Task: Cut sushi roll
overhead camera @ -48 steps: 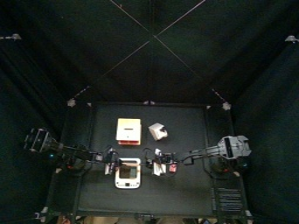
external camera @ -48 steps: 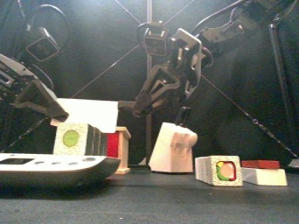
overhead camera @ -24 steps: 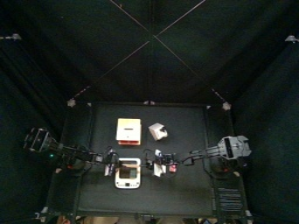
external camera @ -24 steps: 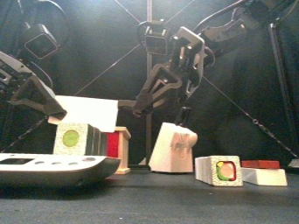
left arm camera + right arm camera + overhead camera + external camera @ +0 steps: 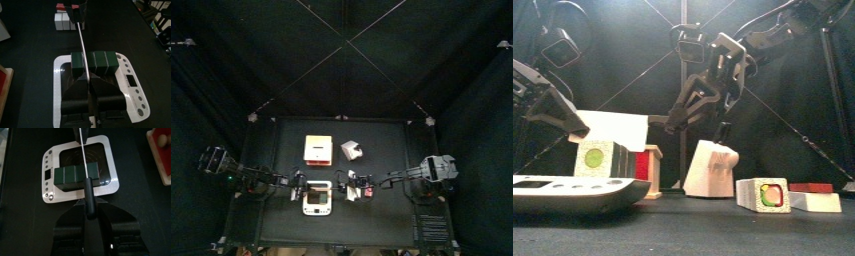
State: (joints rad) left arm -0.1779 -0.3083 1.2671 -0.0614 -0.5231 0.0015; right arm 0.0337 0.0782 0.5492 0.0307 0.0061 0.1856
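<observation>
Near the table's front edge, the white board [image 5: 317,207] lies between the two arms. The sushi roll [image 5: 70,174] rests on the right part of it, with bare board showing on every side.

The right gripper [image 5: 90,215] is clamped on the dark handle of a knife [image 5: 89,198]. The thin blade runs out from it straight across the roll. The roll's long axis lies crosswise to the blade, which is the orientation a slice needs. The blade stands nearer one end of the roll than the other, so the cut would probably take off a short piece.

In the left wrist view the blade reaches back to the left gripper [image 5: 89,87], opposite the right. That gripper holds the blade's tip. The front view shows the right arm well above the board, so the blade appears to be above the roll, though contact cannot be confirmed.

Judgement: the coming move is a straight descent. There is open room either side of the blade. Cut pieces [image 5: 65,20], the white-and-orange box [image 5: 318,150] and the small white block [image 5: 350,150] all lie off the board.
</observation>
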